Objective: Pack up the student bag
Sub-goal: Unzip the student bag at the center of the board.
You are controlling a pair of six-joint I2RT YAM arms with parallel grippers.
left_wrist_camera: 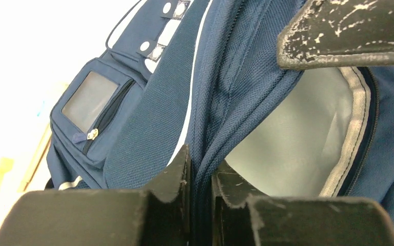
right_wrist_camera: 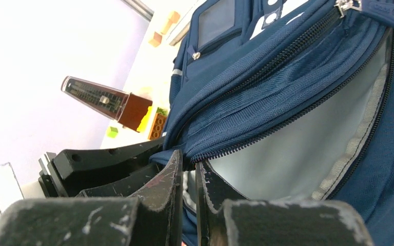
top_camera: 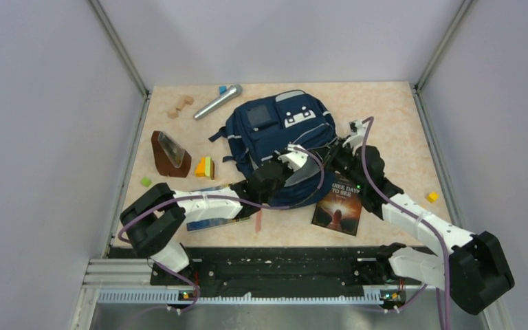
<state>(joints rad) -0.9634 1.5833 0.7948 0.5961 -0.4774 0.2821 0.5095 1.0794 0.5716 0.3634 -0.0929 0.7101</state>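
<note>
the student bag (top_camera: 275,130) lies flat near the middle of the table (top_camera: 399,117), a little toward 12 o'clock in the top view, front pocket up and its mouth turned toward 5 o'clock, facing the arms; the left gripper (top_camera: 293,163) comes in from 7 o'clock and sits at the near rim of the mouth; in the left wrist view its fingers (left_wrist_camera: 177,177) stand nearly together with the navy seam of the rim pinched between them, so it is clamped on the bag's edge; the right gripper (top_camera: 335,152) reaches in from 4 o'clock to the rim just beside it; in the right wrist view its fingers (right_wrist_camera: 170,177) are drawn close with a fold of blue fabric beside the zip caught between them, so it too is gripping the bag; between the two grips the mouth gapes and the pale grey lining (left_wrist_camera: 287,138) shows inside; a book (top_camera: 337,205) with a dark red cover lies on the table at 5 o'clock of the bag, touching or just beside its lower edge, partly under the right arm; a silver microphone (top_camera: 217,102) lies at 11 o'clock of the bag, with wooden blocks (top_camera: 180,106) farther toward 9 o'clock from it; a brown metronome (top_camera: 170,155) stands upright at 9 o'clock of the bag, well apart; a yellow cube (top_camera: 432,196) sits alone at 4 o'clock near the table's edge.
</note>
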